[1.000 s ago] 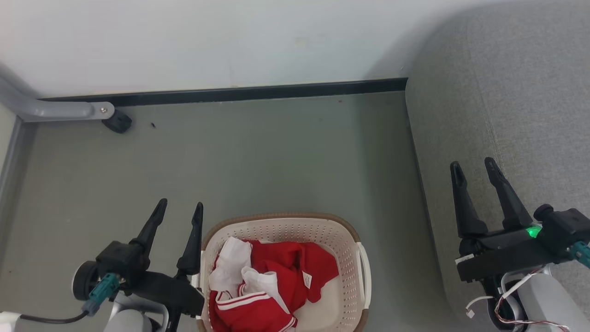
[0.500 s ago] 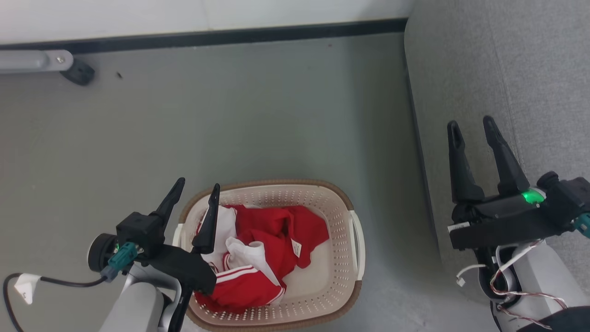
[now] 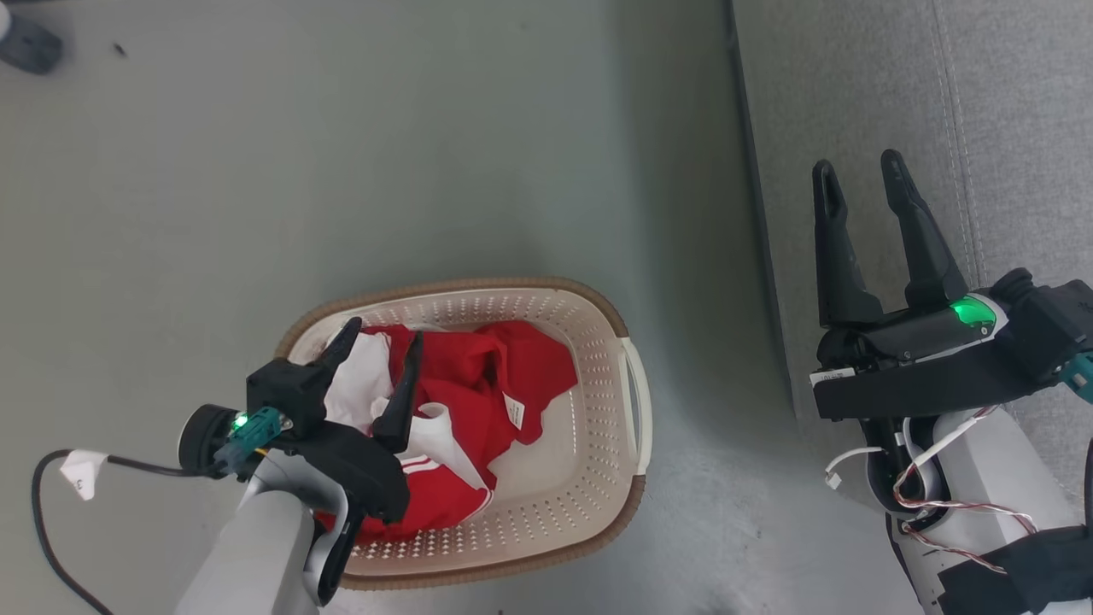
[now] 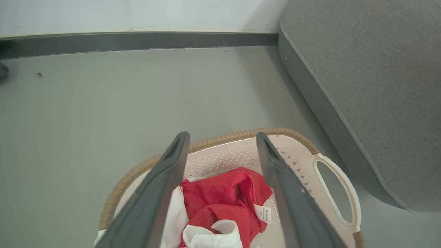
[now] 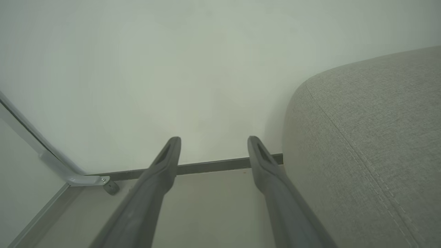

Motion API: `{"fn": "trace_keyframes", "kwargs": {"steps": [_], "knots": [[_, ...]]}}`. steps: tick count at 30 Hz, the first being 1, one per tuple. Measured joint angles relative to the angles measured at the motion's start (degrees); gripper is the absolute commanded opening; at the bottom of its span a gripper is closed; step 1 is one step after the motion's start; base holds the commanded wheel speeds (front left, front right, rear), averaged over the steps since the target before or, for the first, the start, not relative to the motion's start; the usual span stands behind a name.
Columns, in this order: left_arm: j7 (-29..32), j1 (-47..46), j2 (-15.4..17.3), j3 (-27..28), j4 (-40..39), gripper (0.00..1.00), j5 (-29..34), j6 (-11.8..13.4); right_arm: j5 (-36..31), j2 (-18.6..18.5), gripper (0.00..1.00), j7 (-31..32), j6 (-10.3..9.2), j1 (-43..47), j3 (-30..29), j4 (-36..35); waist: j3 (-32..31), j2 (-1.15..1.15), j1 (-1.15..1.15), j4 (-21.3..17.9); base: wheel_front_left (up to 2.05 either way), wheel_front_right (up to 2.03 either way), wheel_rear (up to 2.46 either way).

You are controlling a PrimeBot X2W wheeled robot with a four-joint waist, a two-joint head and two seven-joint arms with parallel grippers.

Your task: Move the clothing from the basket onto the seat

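— Jaws of the left gripper?
— Spread wide, empty, hovering over the clothing in the basket, lower left of frame.
— Right gripper?
— Equally wide, holding nothing, over the edge of the seat, right side.

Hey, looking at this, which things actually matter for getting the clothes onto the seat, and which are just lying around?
Part of the job:
- red and white clothing, lying in the cream basket
- grey seat, on the robot's right
- left gripper, open over the clothing

Just lying about:
- black caster wheel
- grey metal frame leg
- small dark speck
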Motion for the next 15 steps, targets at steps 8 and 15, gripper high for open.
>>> {"fn": "trace_keyframes", "kwargs": {"steps": [8, 15], "knots": [[2.08, -3.58, 0.0, -1.2, 4.77, 1.0, 0.48, -0.02, -0.05, 1.21, 1.0, -0.01, 0.43, -2.54, 0.46, -0.48, 4.01, 0.0, -0.01, -2.01, 0.0, 0.0, 0.0], [3.78, -5.75, 1.31, -0.16, 9.51, 1.0, 0.22, -0.02, -0.05, 2.68, 1.0, -0.02, 0.76, -5.38, 0.71, -1.46, 7.36, 0.0, -0.01, -4.32, 0.0, 0.0, 0.0]]}}
